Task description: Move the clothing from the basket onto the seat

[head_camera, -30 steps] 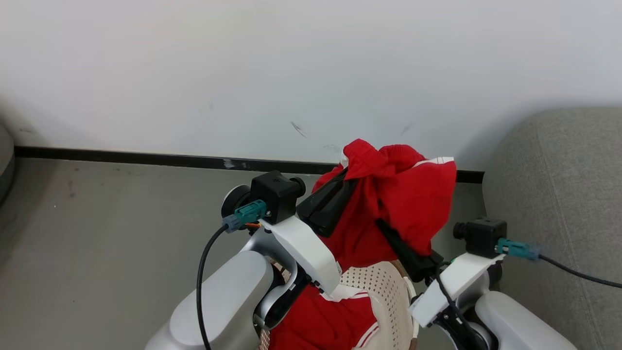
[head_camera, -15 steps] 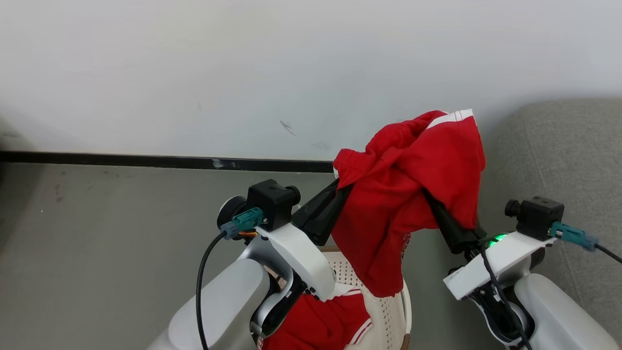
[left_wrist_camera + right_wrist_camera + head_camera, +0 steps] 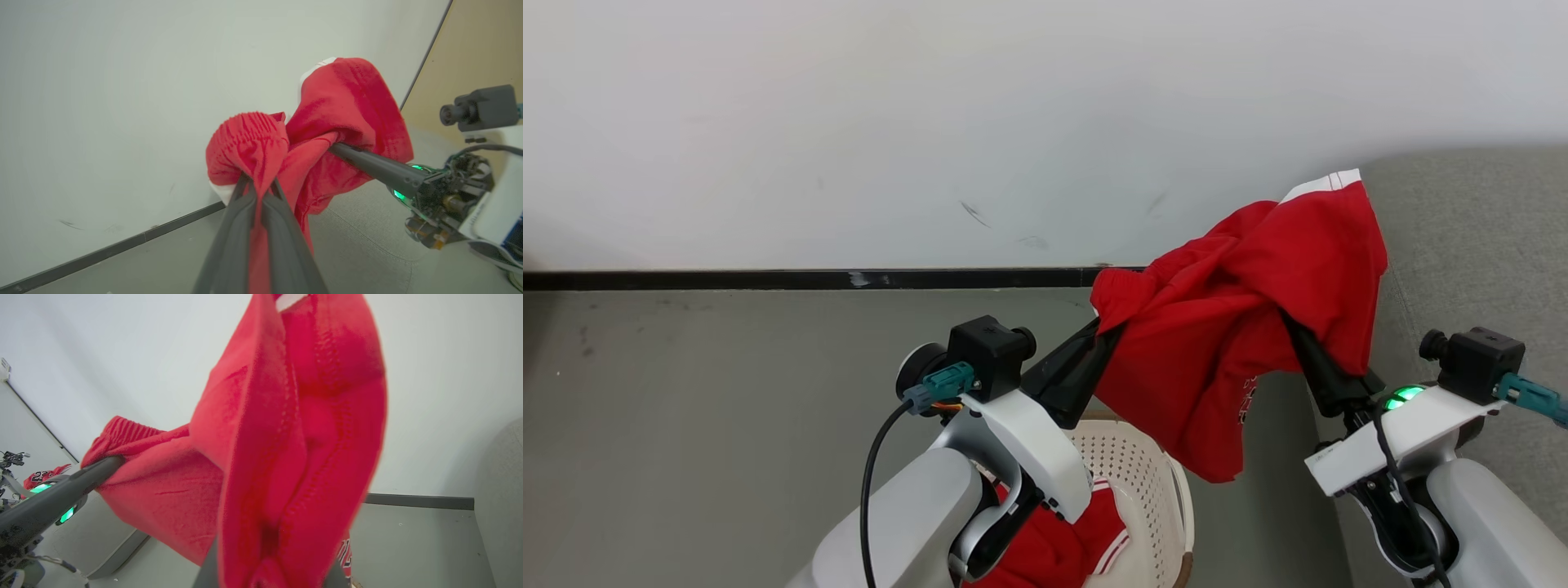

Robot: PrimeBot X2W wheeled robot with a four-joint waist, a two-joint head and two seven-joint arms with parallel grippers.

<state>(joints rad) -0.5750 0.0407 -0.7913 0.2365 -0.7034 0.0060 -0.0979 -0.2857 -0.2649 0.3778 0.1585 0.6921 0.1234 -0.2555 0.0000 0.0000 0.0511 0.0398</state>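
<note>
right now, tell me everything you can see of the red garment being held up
The red garment is soft knit, bunched and hanging in the air between both shut grippers: the left gripper pinches its ribbed waistband, the right gripper a fold under the white-striped edge. Its hem dangles near the basket, beside the sofa.

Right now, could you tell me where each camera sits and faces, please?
Head view: on the head, looking down at the soft red white-trimmed garment held between left tool and right tool, and the cream perforated plastic basket; both forearms show.
Left wrist view: along its shut fingers at the garment, wall behind.
Right wrist view: along its fingers, garment close.
Both wrist views share the garment and the opposite tool.
</note>
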